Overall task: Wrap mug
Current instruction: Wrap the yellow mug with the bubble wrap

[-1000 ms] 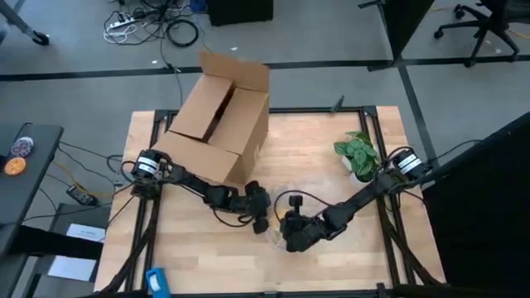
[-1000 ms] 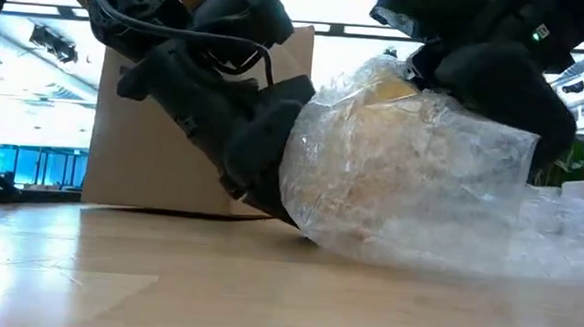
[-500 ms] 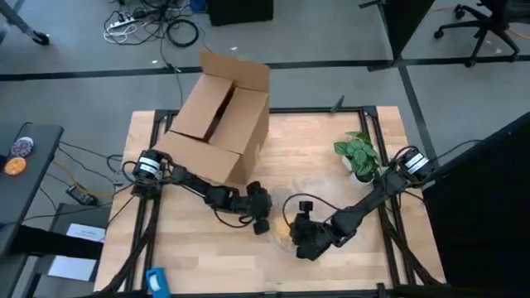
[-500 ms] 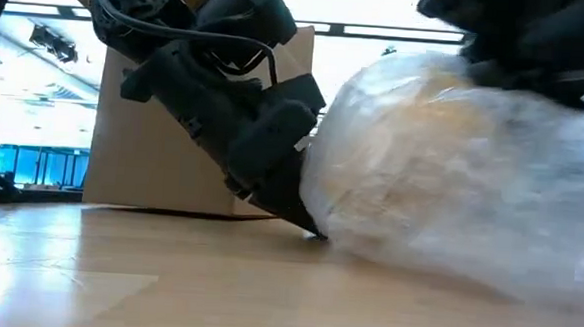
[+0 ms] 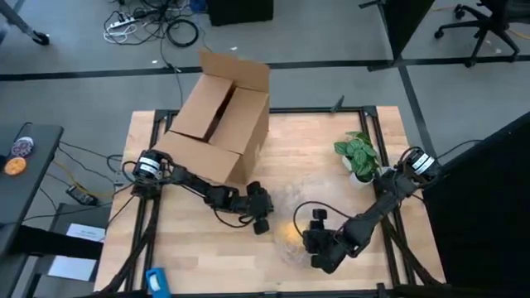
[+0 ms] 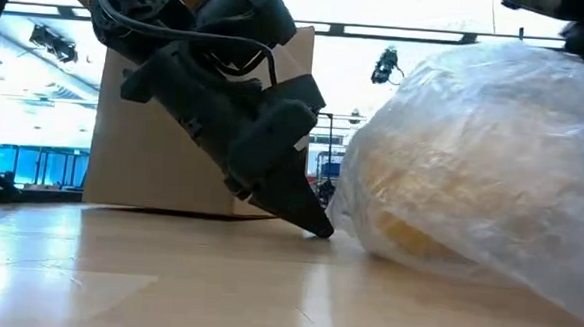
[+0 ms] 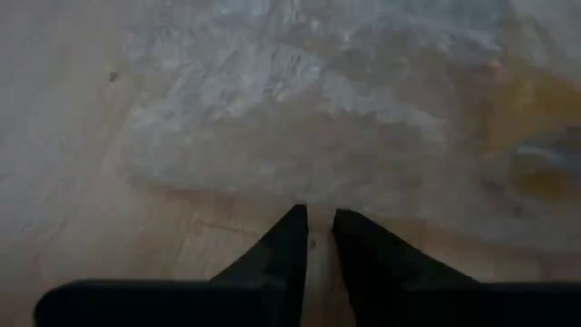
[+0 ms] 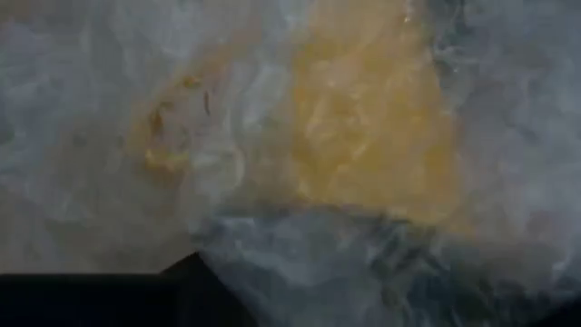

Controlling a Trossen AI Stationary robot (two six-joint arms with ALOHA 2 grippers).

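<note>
The yellow-orange mug (image 5: pixel 289 234) lies on the table inside a crinkly clear plastic sheet (image 6: pixel 495 114), showing through it as an orange blur (image 8: pixel 363 118). My right gripper (image 5: pixel 306 245) is at the bundle's right near side, its fingers wide apart with the sheet between them. My left gripper (image 5: pixel 263 225) stands just left of the bundle, shut. Its tips (image 6: pixel 321 228) are down at the table top beside the sheet's edge (image 7: pixel 227 182). Whether they touch the sheet does not show. My right gripper has the plastic sheet between its fingers where it gathers at the bundle's near right side (image 8: pixel 300 236), coming in low from the table's right. The bunched sheet covers the fingers, so how many layers lie between them stays hidden. The wrapped mug rests on the table.
An open cardboard box (image 5: pixel 219 124) stands at the table's far left, behind my left arm. A small potted plant (image 5: pixel 358 156) sits at the far right. Bare wood (image 5: pixel 207 265) lies along the near edge.
My right gripper has moved toward the table's near edge and a little to the right, dragging the wrapped mug along the table with it. The bundle has slid away from my left gripper, which has kept still.
</note>
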